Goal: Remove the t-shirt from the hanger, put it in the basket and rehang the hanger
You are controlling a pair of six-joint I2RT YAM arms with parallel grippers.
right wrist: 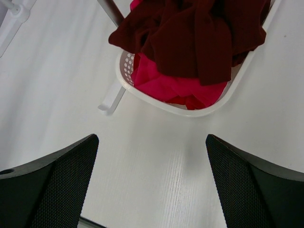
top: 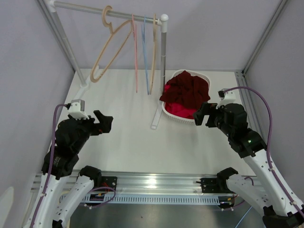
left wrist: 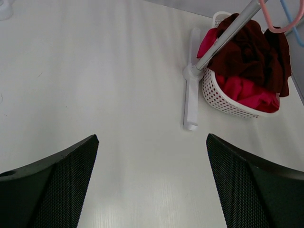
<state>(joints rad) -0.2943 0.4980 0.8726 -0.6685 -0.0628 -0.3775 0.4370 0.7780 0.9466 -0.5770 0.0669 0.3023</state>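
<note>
Several bare hangers hang on the grey rail (top: 85, 6) at the back: a beige one (top: 110, 47), a pink one (top: 135, 52), a blue one (top: 144, 52) and another beige one (top: 154, 52). No t-shirt shows on any of them. A dark red t-shirt (top: 186, 89) lies crumpled on a pink garment (top: 183, 109) in a white basket (top: 176, 118). My left gripper (top: 105, 122) is open and empty over the table at the left. My right gripper (top: 202, 114) is open and empty just in front of the basket.
The rack's post (top: 164, 52) and its white foot (top: 156, 118) stand right beside the basket's left side. The left wrist view shows the foot (left wrist: 191, 95), the basket (left wrist: 218, 97) and the dark red t-shirt (left wrist: 251, 50). The right wrist view shows the t-shirt (right wrist: 194, 33) and the basket's rim (right wrist: 209, 111).
</note>
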